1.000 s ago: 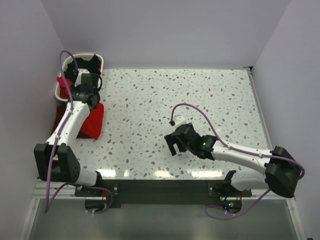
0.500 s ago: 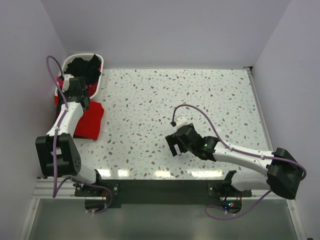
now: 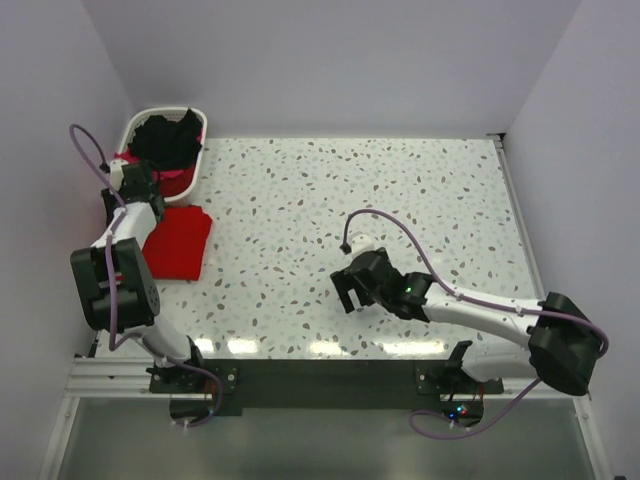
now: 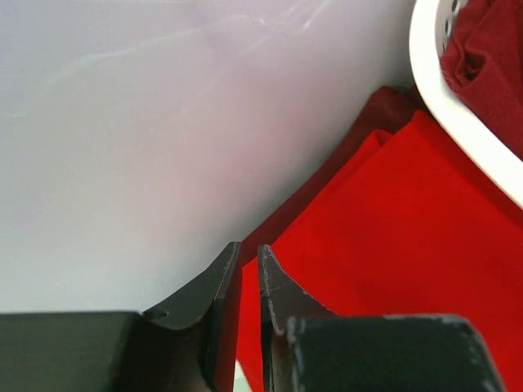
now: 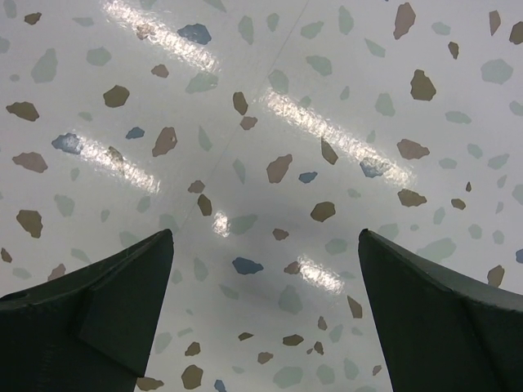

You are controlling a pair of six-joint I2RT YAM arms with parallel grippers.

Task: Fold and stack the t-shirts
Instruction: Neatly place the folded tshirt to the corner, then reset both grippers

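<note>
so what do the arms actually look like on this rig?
Left arm and right arm: white link shells, black joint housings. A loose purple cable loops along each. Left gripper and right gripper have dark, tapered wedge fingers. Small green light on the right wrist.

Several red t-shirts (image 3: 180,240), one black t-shirt (image 3: 165,136), one white basket (image 3: 134,126).
</note>
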